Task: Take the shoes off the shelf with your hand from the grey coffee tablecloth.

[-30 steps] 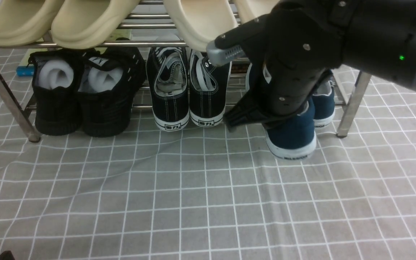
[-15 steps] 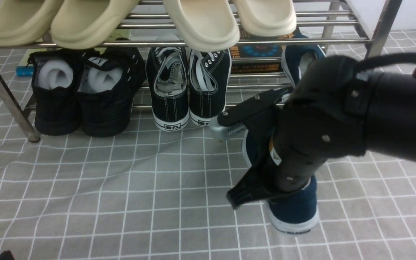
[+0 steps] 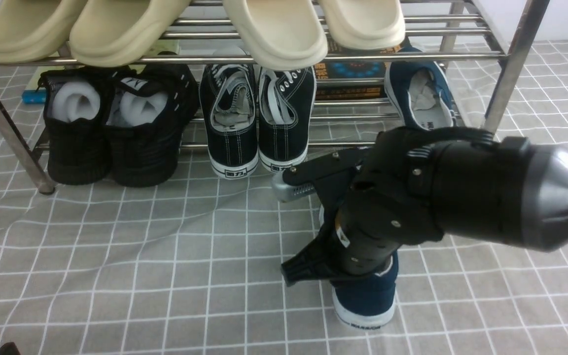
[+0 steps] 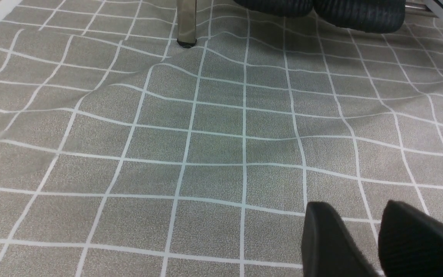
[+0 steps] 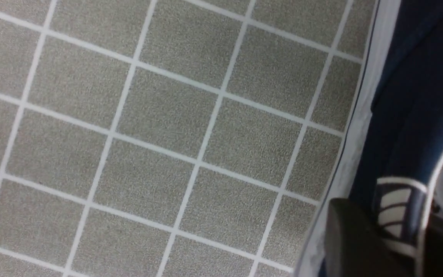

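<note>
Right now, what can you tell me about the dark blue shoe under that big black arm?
The navy shoe is canvas with a white rubber sole, white piping and lettering on the heel bumper. It sits out on the grey checked cloth, heel toward the camera; its front half is hidden. The black fingers straddle its rim; whether they pinch it is unclear.

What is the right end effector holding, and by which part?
The navy shoe: its collar sits between the right end effector's fingers. The shoe rests on the grey cloth; whether it is clamped cannot be told.
</note>
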`<control>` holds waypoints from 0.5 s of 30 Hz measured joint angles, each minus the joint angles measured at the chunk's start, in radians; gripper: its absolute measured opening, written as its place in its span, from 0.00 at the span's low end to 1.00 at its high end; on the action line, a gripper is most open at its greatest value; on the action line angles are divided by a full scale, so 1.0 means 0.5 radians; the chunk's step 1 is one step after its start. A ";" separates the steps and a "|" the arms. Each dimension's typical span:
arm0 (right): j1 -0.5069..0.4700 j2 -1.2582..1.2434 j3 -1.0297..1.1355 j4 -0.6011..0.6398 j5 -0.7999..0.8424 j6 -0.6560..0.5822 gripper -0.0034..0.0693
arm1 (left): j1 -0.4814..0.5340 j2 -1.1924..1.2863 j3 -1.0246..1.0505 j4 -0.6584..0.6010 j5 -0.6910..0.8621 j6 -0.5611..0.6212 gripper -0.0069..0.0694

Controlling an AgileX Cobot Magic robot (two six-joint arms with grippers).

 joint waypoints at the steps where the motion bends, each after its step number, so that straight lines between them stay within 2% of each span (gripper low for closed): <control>1: 0.000 0.000 0.000 -0.002 0.000 0.000 0.28 | 0.000 0.000 0.000 0.000 0.000 0.000 0.41; 2: 0.000 -0.014 -0.024 -0.011 0.020 -0.006 0.38 | 0.000 0.000 0.000 0.000 0.000 0.000 0.41; 7: -0.009 -0.159 -0.239 -0.076 0.286 -0.206 0.53 | 0.000 0.000 0.000 0.000 0.000 0.000 0.41; 10: -0.085 -0.251 -0.417 -0.146 0.433 -0.326 0.54 | 0.000 0.000 0.000 0.000 0.000 0.000 0.41; 15: -0.350 -0.253 -0.497 -0.171 0.398 -0.386 0.54 | 0.000 0.000 0.000 0.000 0.000 0.000 0.41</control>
